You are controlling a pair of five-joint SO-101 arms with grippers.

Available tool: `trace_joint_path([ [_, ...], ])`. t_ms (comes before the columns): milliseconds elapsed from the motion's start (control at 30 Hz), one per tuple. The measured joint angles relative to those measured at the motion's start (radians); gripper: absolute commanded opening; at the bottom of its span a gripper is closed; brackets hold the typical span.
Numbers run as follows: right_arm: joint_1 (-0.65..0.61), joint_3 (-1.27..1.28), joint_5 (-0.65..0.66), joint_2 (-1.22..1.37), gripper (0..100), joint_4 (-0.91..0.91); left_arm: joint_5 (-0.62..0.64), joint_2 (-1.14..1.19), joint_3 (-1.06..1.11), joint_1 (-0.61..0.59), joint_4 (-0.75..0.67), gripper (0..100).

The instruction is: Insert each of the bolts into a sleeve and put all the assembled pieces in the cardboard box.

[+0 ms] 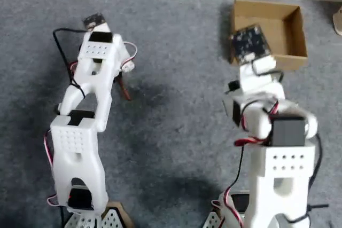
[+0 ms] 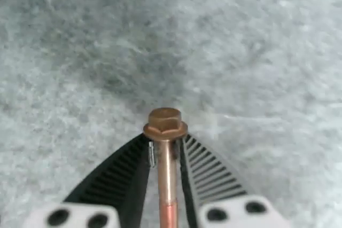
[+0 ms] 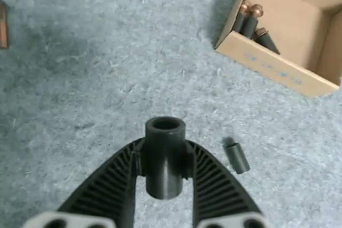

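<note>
Bolt [image 2: 165, 126] is clamped by its shank between my left fingers [image 2: 120, 174], hex head poking past the tips, out at ten o'clock on the grey surface [image 1: 176, 132]. It looks like stiff, smooth metal, light but apt to swivel, so I judge the shank the right place to hold. My right fingers [image 3: 120, 180] pinch a black sleeve [image 3: 164, 158] round its middle, bore facing outward; it seems rigid and slick. A spare sleeve [image 3: 235, 156] lies just beside them. Cardboard box [image 3: 278, 68], at one o'clock, holds assembled pieces [image 3: 251, 22]. The spare sleeve and the box's near wall are what I could knock.
</note>
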Motion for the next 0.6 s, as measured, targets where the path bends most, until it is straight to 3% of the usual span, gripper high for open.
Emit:
trace_joint_path([
  [367,-0.06,0.417,0.0,-0.212,0.5,-0.219,-0.057,0.0,-0.316,0.069,0.285,0],
  [600,-0.157,0.631,0.0,-0.368,0.5,-0.367,-0.058,-0.101,-0.331,0.104,0.354,0],
])
